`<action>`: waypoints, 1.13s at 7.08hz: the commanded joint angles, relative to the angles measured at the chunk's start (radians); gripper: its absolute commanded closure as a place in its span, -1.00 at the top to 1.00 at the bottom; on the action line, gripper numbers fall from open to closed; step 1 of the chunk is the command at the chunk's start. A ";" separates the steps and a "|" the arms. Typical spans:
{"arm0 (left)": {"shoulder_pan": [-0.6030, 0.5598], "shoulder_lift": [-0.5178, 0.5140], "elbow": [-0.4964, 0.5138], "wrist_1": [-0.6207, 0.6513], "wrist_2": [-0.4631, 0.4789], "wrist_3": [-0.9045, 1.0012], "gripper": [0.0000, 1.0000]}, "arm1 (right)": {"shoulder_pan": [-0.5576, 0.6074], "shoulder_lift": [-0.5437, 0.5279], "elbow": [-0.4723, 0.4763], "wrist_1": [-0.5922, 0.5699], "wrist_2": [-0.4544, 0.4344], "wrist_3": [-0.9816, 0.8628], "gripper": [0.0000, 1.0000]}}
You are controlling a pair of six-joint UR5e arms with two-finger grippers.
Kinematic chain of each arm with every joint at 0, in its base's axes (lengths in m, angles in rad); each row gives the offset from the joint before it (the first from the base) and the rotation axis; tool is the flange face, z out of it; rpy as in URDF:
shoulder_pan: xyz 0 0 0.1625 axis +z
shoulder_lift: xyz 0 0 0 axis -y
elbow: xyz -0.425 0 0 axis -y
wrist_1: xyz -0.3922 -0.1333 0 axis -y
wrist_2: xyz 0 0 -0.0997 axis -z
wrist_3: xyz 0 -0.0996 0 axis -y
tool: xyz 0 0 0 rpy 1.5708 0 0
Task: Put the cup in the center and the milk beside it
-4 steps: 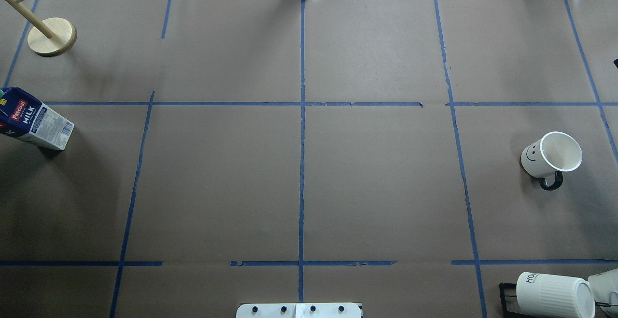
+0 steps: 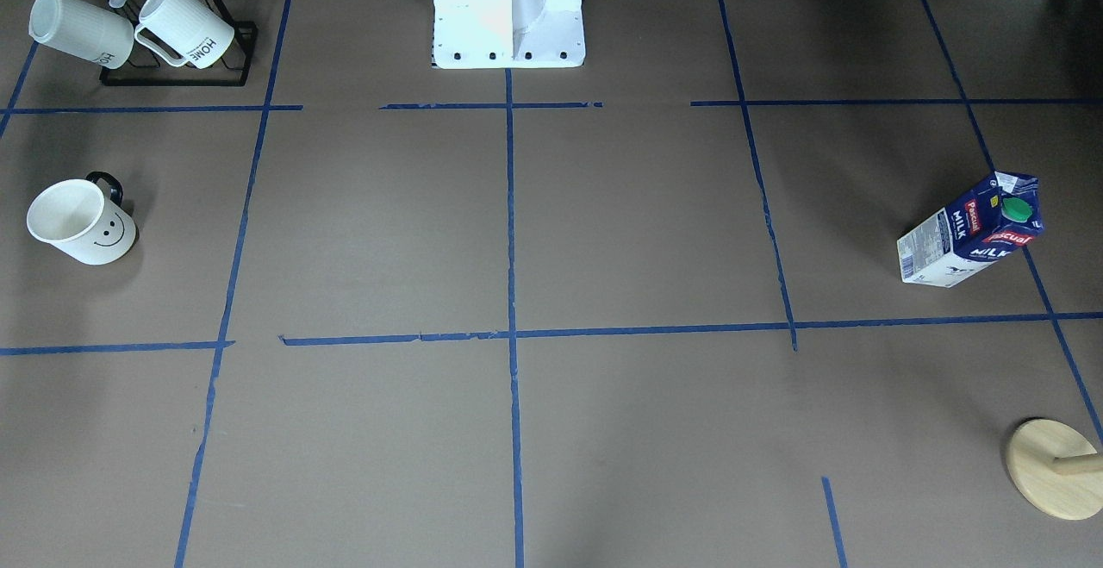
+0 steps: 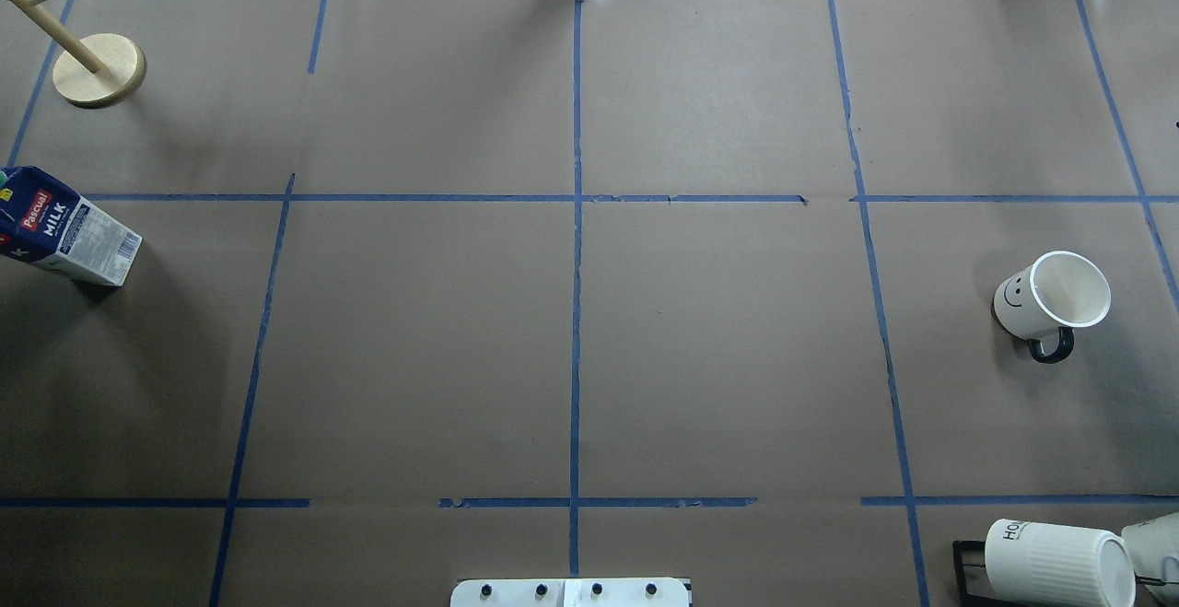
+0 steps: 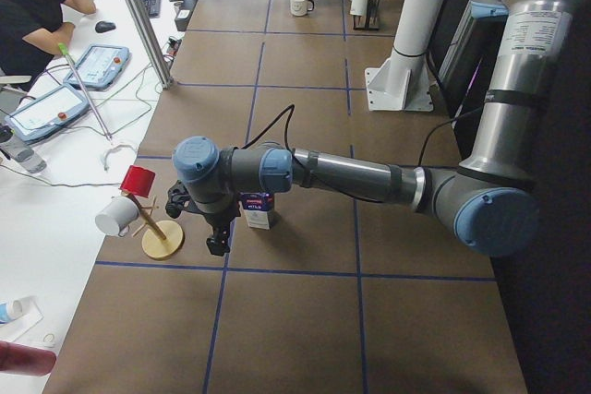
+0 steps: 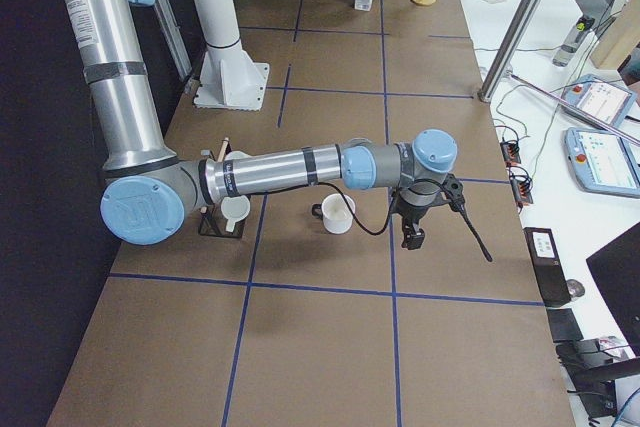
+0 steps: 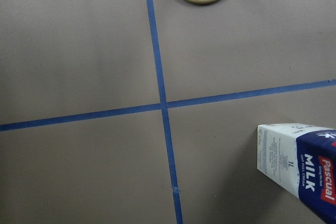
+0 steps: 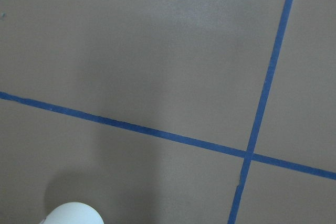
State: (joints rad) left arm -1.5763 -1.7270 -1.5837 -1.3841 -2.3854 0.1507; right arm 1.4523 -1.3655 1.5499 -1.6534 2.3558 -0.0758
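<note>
The cup (image 3: 1050, 298), a white mug with a smiley face and a black handle, stands upright at the table's right side; it also shows in the front view (image 2: 82, 223). The milk (image 3: 69, 229), a blue and white carton with a green cap, stands at the far left edge, and in the front view (image 2: 969, 232). My left gripper (image 4: 217, 244) hangs just beside the milk (image 4: 257, 209), towards the table's end. My right gripper (image 5: 412, 240) hangs beside the cup (image 5: 338, 214), apart from it. Both grippers show only in the side views, and both are open.
Two ribbed "HOME" mugs lie on a black rack (image 2: 177, 77) near the robot's right side. A wooden stand with a round base (image 3: 99, 70) is at the far left corner, beyond the milk. The white robot base (image 2: 508, 16) is at the near middle edge. Blue tape lines mark a grid.
</note>
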 commanded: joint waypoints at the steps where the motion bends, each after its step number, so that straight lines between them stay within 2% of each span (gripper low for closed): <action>1: 0.001 0.006 -0.027 -0.001 -0.003 -0.051 1.00 | 0.000 -0.015 0.002 0.006 -0.001 0.002 1.00; 4: 0.004 0.036 -0.025 -0.015 -0.021 -0.052 1.00 | -0.006 -0.024 0.015 0.032 -0.003 0.001 1.00; 6: 0.010 0.035 -0.025 -0.018 -0.031 -0.148 1.00 | -0.024 -0.102 0.019 0.178 0.008 0.019 1.00; 8: 0.012 0.038 -0.028 -0.073 -0.031 -0.161 1.00 | -0.093 -0.180 0.057 0.289 0.098 0.193 1.00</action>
State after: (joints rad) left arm -1.5665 -1.6910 -1.6110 -1.4218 -2.4154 0.0065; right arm 1.4041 -1.4983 1.5810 -1.4423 2.4056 0.0116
